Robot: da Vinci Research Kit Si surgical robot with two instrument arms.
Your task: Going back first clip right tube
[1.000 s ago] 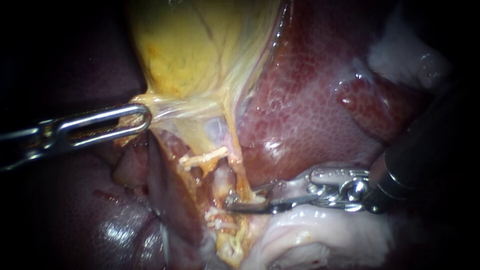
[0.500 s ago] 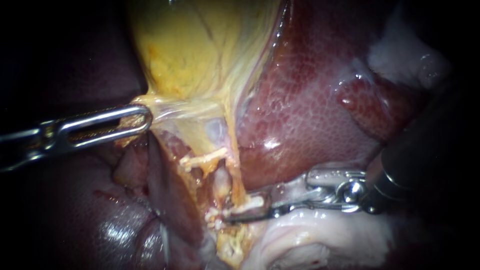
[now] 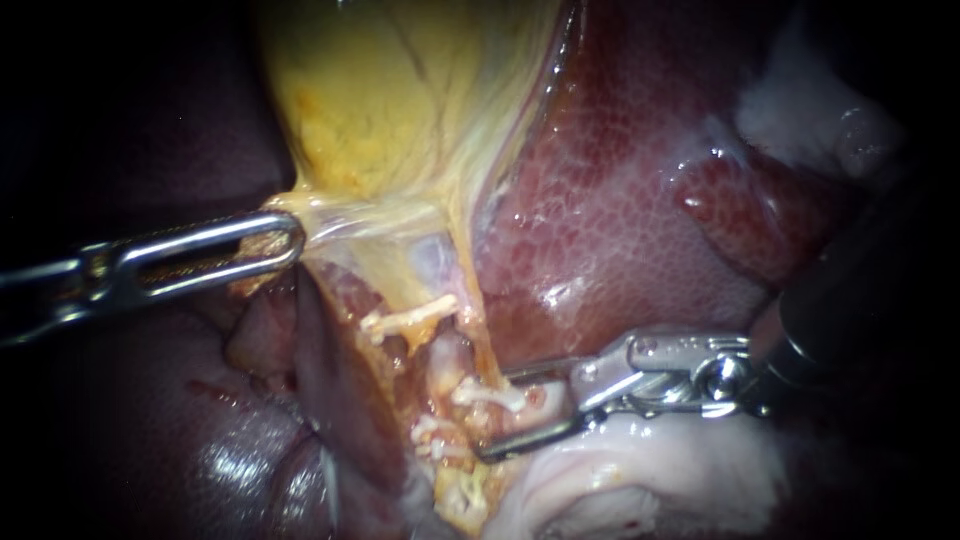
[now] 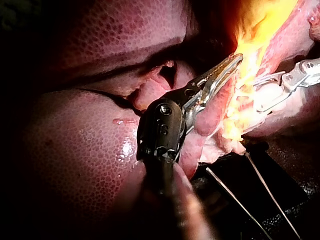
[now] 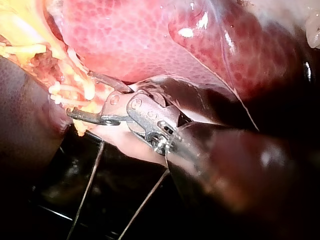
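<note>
My left instrument [image 3: 288,240] comes in from the left, its jaws shut on the yellow tissue at the foot of the gallbladder [image 3: 400,90] and holding it taut. In the left wrist view its jaws [image 4: 225,70] grip the same yellow tissue. My right instrument [image 3: 495,415] has its jaws open, one on each side of a white clip [image 3: 488,393] that sits across the pink tube [image 3: 448,358]. In the right wrist view the jaws [image 5: 85,97] gape beside the white clips [image 5: 65,90].
Two more white clips show, one higher up [image 3: 408,318] and one lower on the left [image 3: 432,440]. The red liver [image 3: 620,200] fills the right side. Pale tissue [image 3: 640,470] lies under the right instrument's shaft.
The right instrument's jaws, pressed together over the tube half a second ago, now stand open and have drawn slightly back to the right, leaving a white clip on the tube. The left instrument has not moved.
</note>
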